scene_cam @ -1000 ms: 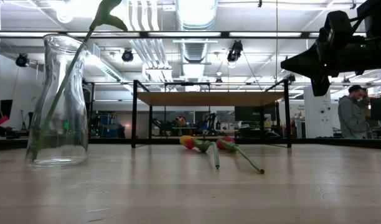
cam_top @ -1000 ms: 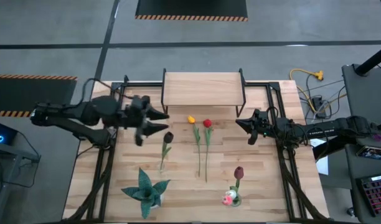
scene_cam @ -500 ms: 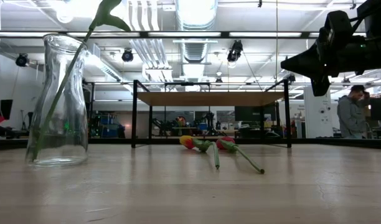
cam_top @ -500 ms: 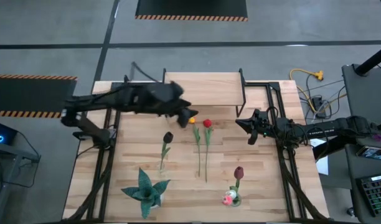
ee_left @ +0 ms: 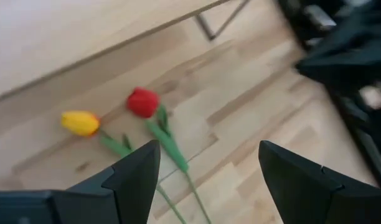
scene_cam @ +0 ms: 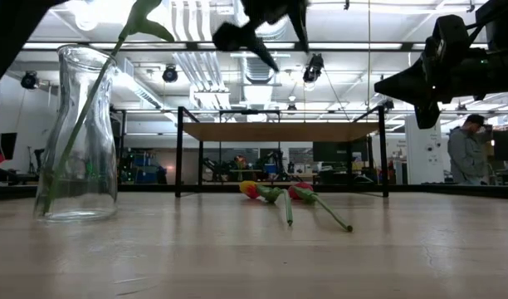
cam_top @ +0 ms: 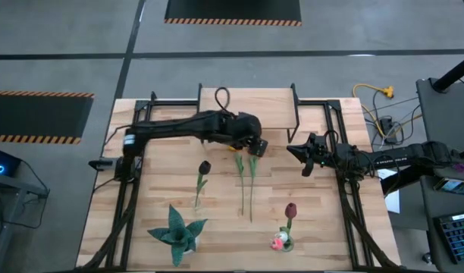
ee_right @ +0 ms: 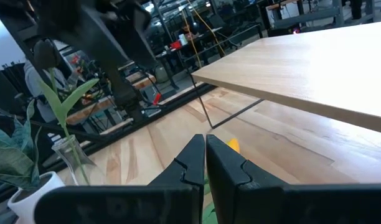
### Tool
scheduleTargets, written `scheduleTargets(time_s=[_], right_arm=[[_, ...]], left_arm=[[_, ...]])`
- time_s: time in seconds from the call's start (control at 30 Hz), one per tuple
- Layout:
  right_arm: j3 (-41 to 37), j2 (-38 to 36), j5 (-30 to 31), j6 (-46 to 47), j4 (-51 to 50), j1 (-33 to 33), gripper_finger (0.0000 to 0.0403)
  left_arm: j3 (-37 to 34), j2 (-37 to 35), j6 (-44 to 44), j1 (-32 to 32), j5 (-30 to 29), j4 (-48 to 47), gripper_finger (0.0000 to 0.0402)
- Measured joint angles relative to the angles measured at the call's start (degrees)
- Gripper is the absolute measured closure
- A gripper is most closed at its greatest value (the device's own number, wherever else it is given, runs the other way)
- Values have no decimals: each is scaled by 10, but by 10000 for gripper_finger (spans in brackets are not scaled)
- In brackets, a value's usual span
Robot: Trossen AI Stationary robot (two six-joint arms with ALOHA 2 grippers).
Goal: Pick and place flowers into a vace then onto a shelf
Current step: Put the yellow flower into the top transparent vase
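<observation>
My left gripper (cam_top: 256, 146) hangs open above a yellow tulip (ee_left: 80, 122) and a red tulip (ee_left: 143, 101) and touches neither. The two lie side by side on the table in front of the shelf (cam_top: 247, 106), stems (cam_top: 246, 186) toward the near edge. A black tulip (cam_top: 204, 167) stands in a glass vase to their left. Another glass vase (cam_top: 283, 241) stands near the front right, with a maroon tulip (cam_top: 290, 210) upright in it and a white-pink head (cam_top: 278, 243) at its mouth. My right gripper (cam_top: 293, 152) waits shut at the table's right side.
A spiky teal plant (cam_top: 177, 231) in a white pot stands near the front left. Black frame rails (cam_top: 126, 189) run along both sides of the table. In the low view a person (scene_cam: 468, 154) stands far behind the table.
My left gripper has swung from the table's left side toward its middle, come down a good way and tipped nose-down over the yellow and red tulips. It now shows at the top of the low view. The flowers and my right arm have kept still.
</observation>
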Motion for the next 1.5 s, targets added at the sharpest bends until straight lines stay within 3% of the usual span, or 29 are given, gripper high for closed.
scheduleTargets(time_s=[0.2,0.43,0.6,0.83,0.93,1.37,1.5], right_arm=[[0,0,0,0,-39,0,394],[0,0,0,0,-72,0,394],[0,0,0,0,-71,0,394],[0,0,0,0,-71,0,394],[0,0,0,0,-71,0,394],[0,0,1,0,-72,0,394],[0,0,1,0,-72,0,394]], left_arm=[[-30,23,-83,0,1,-11,146],[-127,23,-167,-1,1,0,146],[-229,23,-214,-1,8,79,146],[-357,23,-245,0,85,280,146],[-391,23,-270,0,91,302,146],[-431,19,-276,0,88,332,147],[-431,20,-262,0,90,317,176]])
